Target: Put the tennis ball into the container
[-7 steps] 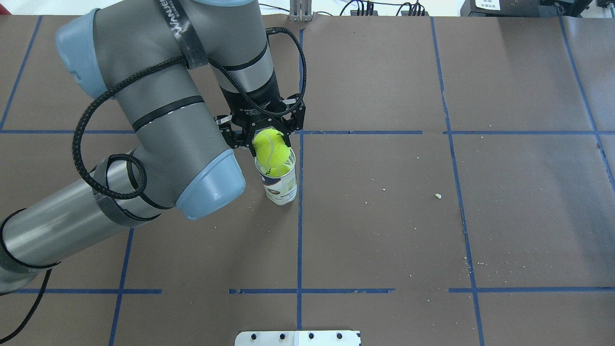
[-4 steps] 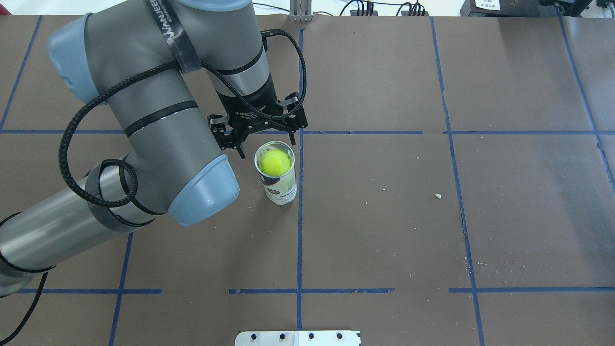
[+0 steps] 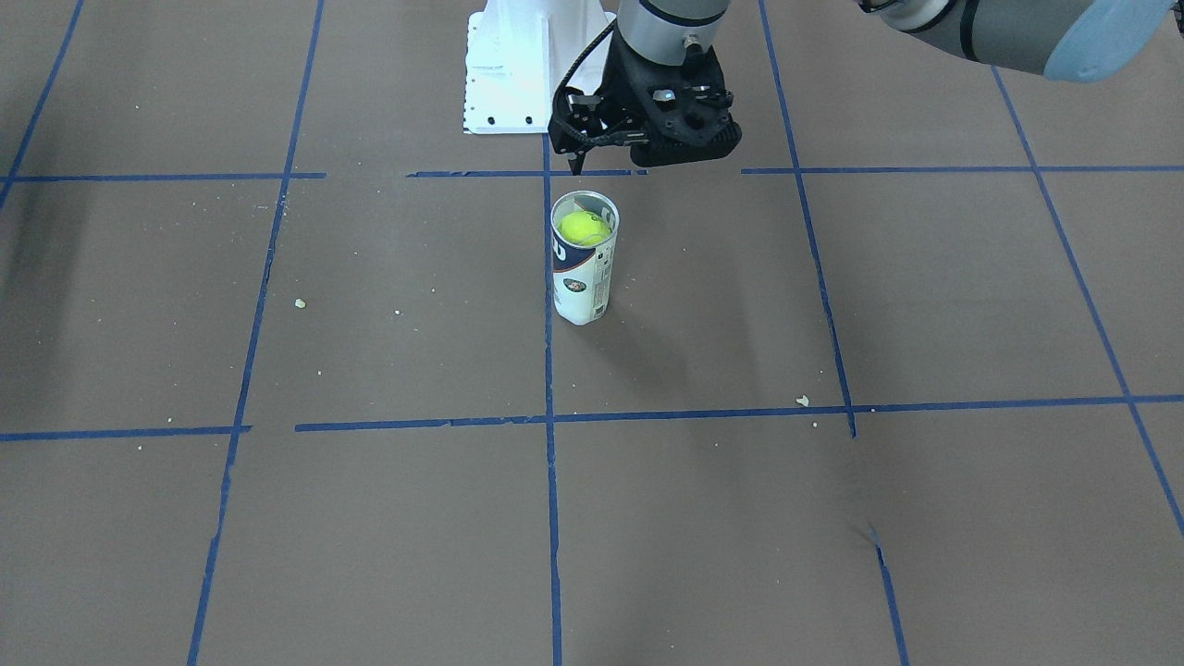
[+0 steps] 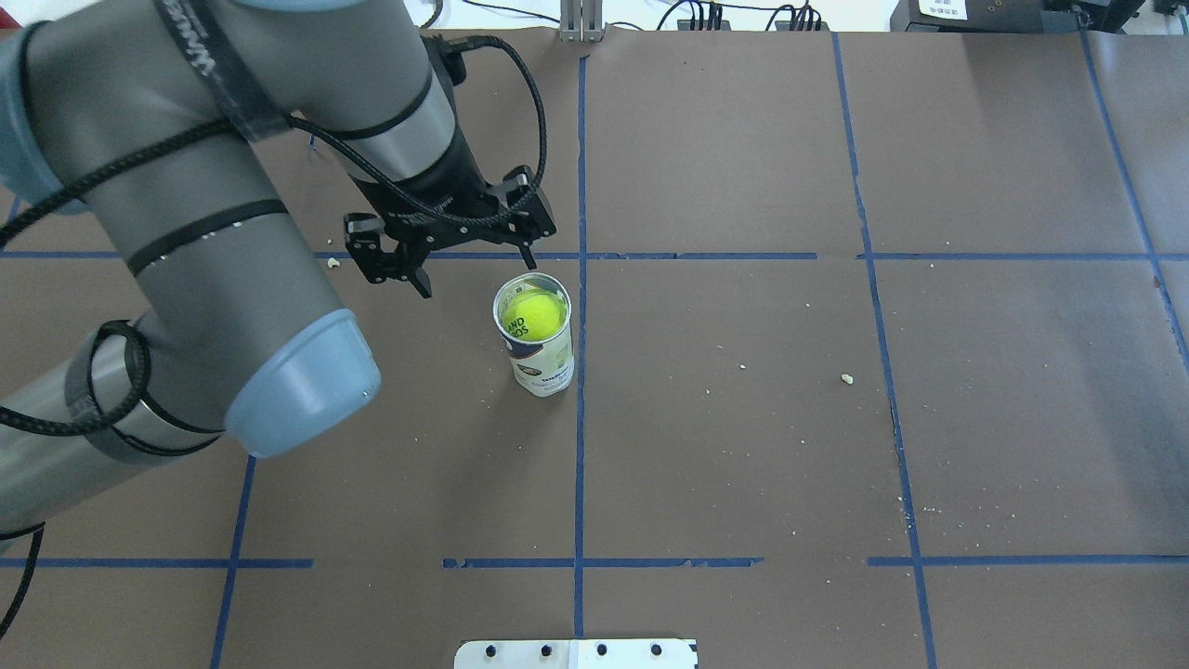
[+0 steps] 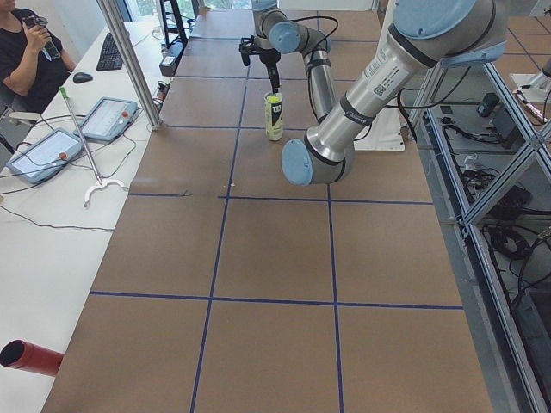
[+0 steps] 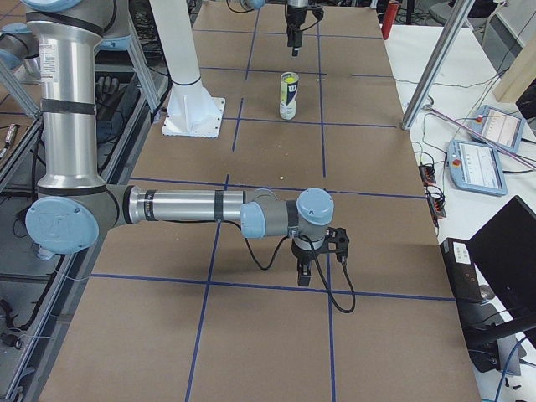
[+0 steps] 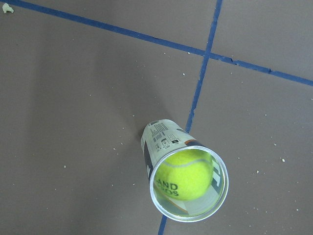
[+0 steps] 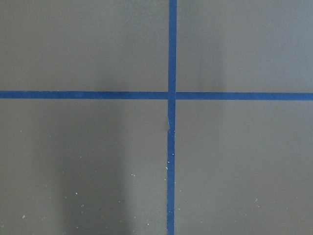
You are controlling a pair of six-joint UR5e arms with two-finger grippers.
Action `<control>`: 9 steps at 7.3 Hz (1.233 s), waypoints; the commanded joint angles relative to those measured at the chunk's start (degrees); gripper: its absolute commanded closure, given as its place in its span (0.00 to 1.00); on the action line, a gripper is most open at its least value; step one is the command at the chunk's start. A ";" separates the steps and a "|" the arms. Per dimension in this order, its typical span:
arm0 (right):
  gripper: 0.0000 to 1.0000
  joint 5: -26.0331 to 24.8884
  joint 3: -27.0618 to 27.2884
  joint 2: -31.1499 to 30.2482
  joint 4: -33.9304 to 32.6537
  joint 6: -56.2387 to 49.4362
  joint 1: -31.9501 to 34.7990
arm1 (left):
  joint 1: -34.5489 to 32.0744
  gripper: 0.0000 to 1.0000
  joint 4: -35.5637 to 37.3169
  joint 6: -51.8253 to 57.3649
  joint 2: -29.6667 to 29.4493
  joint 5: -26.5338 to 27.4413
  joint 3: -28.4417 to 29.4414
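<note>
Left gripper (image 4: pixel 476 274): fingers apart, holding nothing, hanging just left of and beyond the container (image 4: pixel 543 358), clear of its rim. Judged: release done, task's goal met.

Right gripper (image 6: pixel 321 268): low over the table (image 4: pixel 743 446), well apart from the work. Whether its fingers are apart or together cannot be told.

Tennis ball (image 4: pixel 532 314): inside the container, below the rim, black lettering facing up. Yellow-green, fuzzy felt, pale curved seam.

Container: upright on the table beside a blue tape line (image 4: pixel 580 446), mouth up, which lets a ball drop straight in. Clear rigid plastic cylinder, thin bright rim, white and dark-blue label. The bore is only slightly wider than the ball. What lies beneath the ball is hidden by the label.

Table: flat, matt brown covering gridded with blue tape, scattered pale crumbs.
</note>
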 commanded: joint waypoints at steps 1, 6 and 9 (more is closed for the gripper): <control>0.00 0.00 0.00 0.00 0.00 0.00 0.03 | -9.82 0.00 0.24 15.30 6.69 -0.40 -4.41; 0.00 0.00 0.00 0.00 0.00 0.00 0.03 | -30.72 0.00 -8.07 58.65 28.76 -8.17 4.74; 0.00 0.00 0.00 0.00 0.00 0.00 0.03 | -43.48 0.00 -13.82 78.91 36.09 -9.55 17.93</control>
